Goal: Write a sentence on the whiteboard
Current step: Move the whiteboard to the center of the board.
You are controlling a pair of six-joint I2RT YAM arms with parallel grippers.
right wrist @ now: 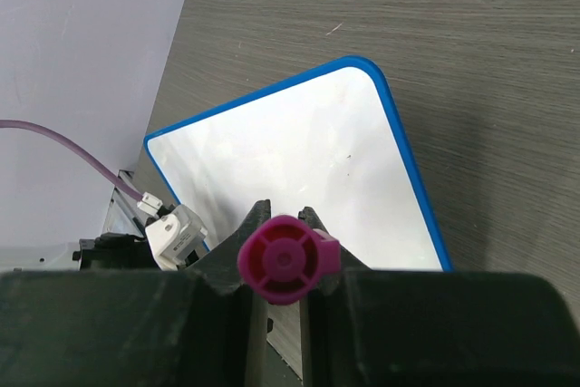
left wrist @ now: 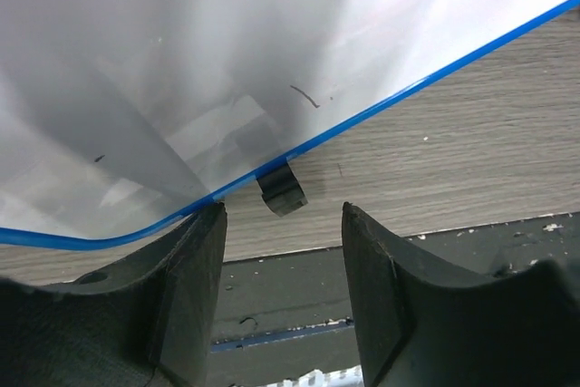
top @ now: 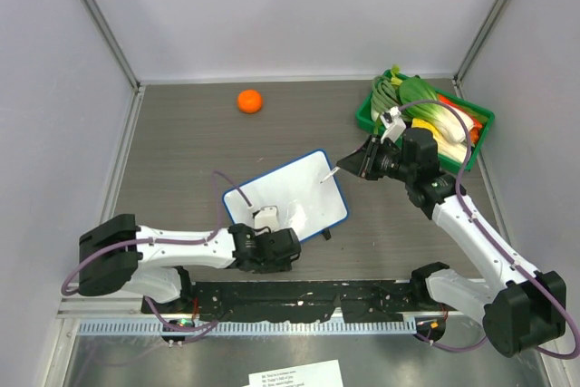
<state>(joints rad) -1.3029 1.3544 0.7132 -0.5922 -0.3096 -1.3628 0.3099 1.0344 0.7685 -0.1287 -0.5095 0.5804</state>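
The whiteboard (top: pixel 292 195) lies tilted in the middle of the table, white with a blue frame. Its face shows no pink sentence, only faint specks. My right gripper (top: pixel 356 164) is shut on a marker (right wrist: pixel 285 260) with a magenta end. The marker's tip (top: pixel 332 171) points toward the board's middle. The board is in the middle of the right wrist view (right wrist: pixel 299 156). My left gripper (top: pixel 272 242) is at the board's near edge, open and empty (left wrist: pixel 283 222). The board's blue edge (left wrist: pixel 362 117) and a black foot (left wrist: pixel 281 189) lie just beyond its fingers.
An orange (top: pixel 250 101) lies at the back of the table. A green basket (top: pixel 367 115) of vegetables stands at the back right, behind my right arm. Grey walls close in the table on three sides.
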